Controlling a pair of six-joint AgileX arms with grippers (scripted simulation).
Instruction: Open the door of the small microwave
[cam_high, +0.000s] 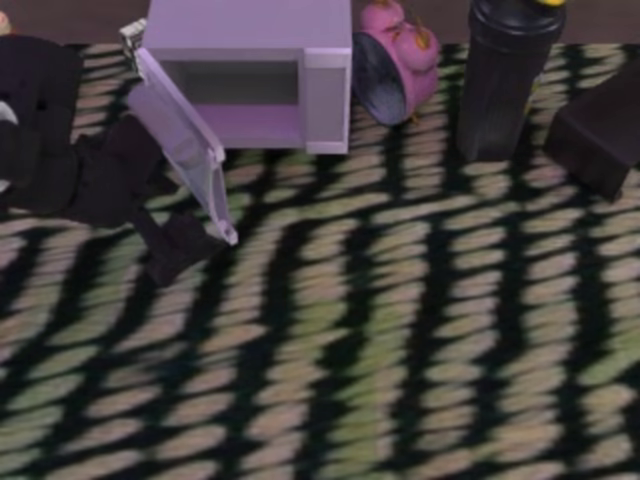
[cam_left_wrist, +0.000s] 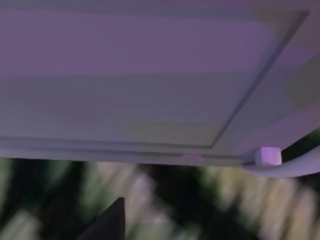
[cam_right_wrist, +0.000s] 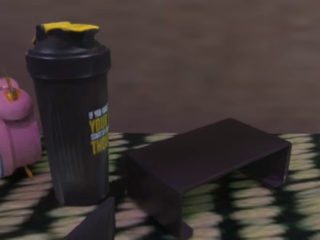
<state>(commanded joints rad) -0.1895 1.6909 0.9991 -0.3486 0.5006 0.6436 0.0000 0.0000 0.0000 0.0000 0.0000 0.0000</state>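
Microwave (cam_high: 250, 75) first: from above, its door (cam_high: 185, 150) swings out wide, with the left gripper (cam_high: 190, 245) at the door's free edge. I cannot tell how its fingers are set. The left wrist view shows the door close up. The right wrist view shows a black bottle (cam_right_wrist: 72, 115), the dark stand, part of the pink alarm clock and the woven mat. Opening looks nearly done; next, let go.

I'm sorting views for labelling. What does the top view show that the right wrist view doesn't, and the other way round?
Only the top view shows the small microwave, its door swung open, and the left pincer by the door's free edge. Only the right wrist view shows the yellow lettering on the black shaker bottle and the underside opening of the dark stand. Both show the bottle, the stand, the pink alarm clock and the woven mat.
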